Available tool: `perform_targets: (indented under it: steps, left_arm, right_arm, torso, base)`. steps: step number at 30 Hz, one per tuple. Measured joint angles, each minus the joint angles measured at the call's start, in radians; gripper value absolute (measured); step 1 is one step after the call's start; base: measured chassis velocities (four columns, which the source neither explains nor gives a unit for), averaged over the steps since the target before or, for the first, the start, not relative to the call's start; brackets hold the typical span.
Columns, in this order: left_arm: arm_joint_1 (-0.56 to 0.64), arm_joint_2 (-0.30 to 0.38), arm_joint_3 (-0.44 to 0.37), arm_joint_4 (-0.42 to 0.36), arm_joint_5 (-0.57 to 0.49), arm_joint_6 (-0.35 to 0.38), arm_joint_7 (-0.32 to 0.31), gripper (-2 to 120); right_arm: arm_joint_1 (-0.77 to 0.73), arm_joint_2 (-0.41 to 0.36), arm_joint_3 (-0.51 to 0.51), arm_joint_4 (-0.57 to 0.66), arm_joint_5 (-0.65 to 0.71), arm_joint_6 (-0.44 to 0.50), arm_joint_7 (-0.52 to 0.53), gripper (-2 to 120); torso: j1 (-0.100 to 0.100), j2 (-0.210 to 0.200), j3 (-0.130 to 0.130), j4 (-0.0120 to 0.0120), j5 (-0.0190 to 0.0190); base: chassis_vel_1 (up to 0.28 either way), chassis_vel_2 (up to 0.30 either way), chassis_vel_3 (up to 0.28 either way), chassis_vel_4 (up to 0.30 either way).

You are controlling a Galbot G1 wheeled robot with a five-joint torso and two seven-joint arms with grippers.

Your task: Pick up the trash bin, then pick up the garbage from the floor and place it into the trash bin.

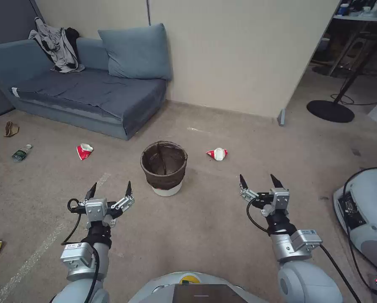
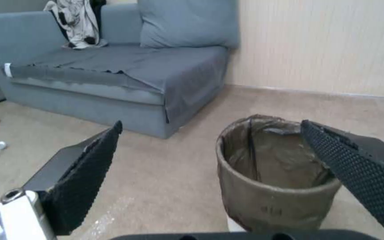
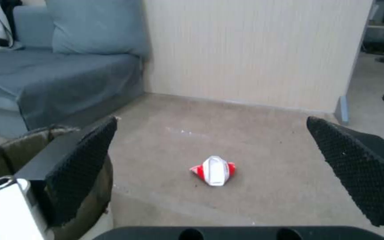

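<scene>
status: task not yet begun, nothing lifted.
trash bin [image 1: 163,169] stood on floor between left gripper [image 1: 109,190] and right gripper [image 1: 259,182], jaws spread, empty; crushed cups [image 1: 217,154] and bottle [image 1: 21,153] left scattered.

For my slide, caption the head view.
Both open grippers, left and right, hover short of the upright trash bin amid litter.

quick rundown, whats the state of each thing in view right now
trash bin: upright on the floor, bag-lined, not held
left pincer: open, empty, raised short of the bin
right pincer: open, empty
crushed cup: on the floor, right of the bin
second crushed cup: on the floor, left of the bin
bottle: lying on its side
</scene>
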Motion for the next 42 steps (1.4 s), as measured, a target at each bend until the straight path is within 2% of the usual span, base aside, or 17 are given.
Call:
perform_targets:
  steps: [42]
  left_arm:
    - [-0.001, 0.004, 0.007, 0.000, -0.018, 0.005, -0.001, 100]
  right_arm:
    - [-0.003, -0.008, -0.013, -0.003, -0.005, 0.012, 0.017, 100]
  torso:
    - [0.000, 0.000, 0.000, 0.0000, 0.0000]
  base:
    - [-0.105, 0.107, 0.111, -0.104]
